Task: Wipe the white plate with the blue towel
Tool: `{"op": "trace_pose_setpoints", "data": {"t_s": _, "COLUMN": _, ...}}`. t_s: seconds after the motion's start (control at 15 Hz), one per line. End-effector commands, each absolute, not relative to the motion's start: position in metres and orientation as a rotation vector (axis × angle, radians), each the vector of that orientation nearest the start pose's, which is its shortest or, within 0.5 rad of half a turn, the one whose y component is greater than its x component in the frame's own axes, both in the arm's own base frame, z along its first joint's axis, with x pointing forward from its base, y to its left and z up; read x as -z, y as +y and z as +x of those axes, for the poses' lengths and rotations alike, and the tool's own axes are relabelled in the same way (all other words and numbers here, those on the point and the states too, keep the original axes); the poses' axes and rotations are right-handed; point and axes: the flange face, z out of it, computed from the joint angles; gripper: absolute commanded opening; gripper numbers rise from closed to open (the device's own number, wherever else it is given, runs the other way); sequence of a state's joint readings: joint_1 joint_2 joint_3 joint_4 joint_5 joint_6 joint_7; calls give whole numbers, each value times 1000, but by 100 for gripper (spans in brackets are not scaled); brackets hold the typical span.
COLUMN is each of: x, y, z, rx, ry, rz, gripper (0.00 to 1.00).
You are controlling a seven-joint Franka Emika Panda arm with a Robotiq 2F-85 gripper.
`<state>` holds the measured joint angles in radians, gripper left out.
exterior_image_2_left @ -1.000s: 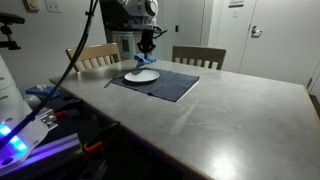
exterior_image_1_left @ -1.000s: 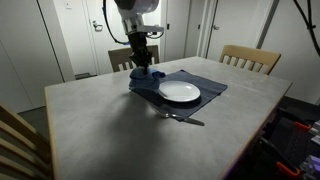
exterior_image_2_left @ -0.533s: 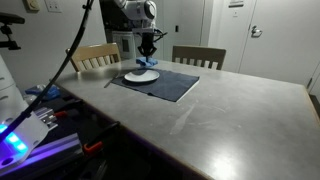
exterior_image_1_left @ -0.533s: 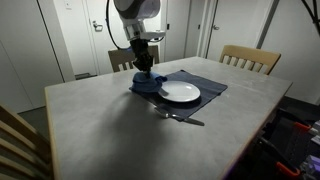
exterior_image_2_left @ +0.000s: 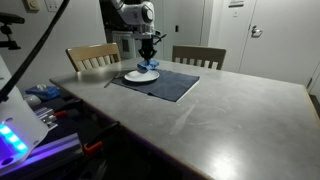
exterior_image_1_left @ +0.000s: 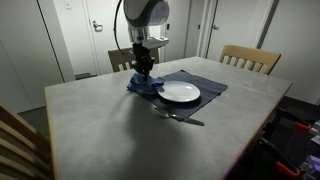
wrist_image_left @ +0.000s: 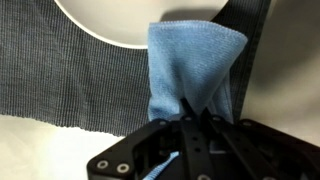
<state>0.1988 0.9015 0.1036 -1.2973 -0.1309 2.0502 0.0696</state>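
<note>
A round white plate (exterior_image_1_left: 180, 92) sits on a dark blue placemat (exterior_image_1_left: 208, 82) on the grey table; it also shows in the other exterior view (exterior_image_2_left: 140, 75) and at the top of the wrist view (wrist_image_left: 110, 22). My gripper (exterior_image_1_left: 145, 70) is shut on the light blue towel (exterior_image_1_left: 143, 82), which hangs down just beside the plate's edge, over the placemat. In the wrist view the towel (wrist_image_left: 190, 70) is pinched between the fingers (wrist_image_left: 200, 112) and drapes next to the plate rim. In an exterior view the gripper (exterior_image_2_left: 150, 60) holds the towel (exterior_image_2_left: 152, 68) at the plate's far edge.
A fork or utensil (exterior_image_1_left: 185, 119) lies on the table by the placemat's front edge. Wooden chairs (exterior_image_1_left: 250, 58) (exterior_image_2_left: 92, 56) stand around the table. Table edges drop off near equipment with cables (exterior_image_2_left: 40, 105).
The gripper with the towel has come down slightly and shifted a little toward the plate; the arm's upper part has swung over. The plate and placemat have not moved.
</note>
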Motion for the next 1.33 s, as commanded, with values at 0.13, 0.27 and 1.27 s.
{"op": "trace_pose_setpoints", "data": {"t_s": 0.13, "x": -225, "y": 161, "z": 660, "rx": -181, "ry": -427, "rz": -3160, "gripper": 2}}
{"op": "trace_pose_setpoints", "data": {"t_s": 0.27, "x": -230, "y": 151, "z": 642, "rx": -218, "ry": -420, "rz": -3154, "gripper": 2}}
{"op": "trace_pose_setpoints", "data": {"t_s": 1.27, "x": -155, "y": 116, "z": 566, "rx": -107, "ry": -496, "rz": -3042, "gripper": 2}}
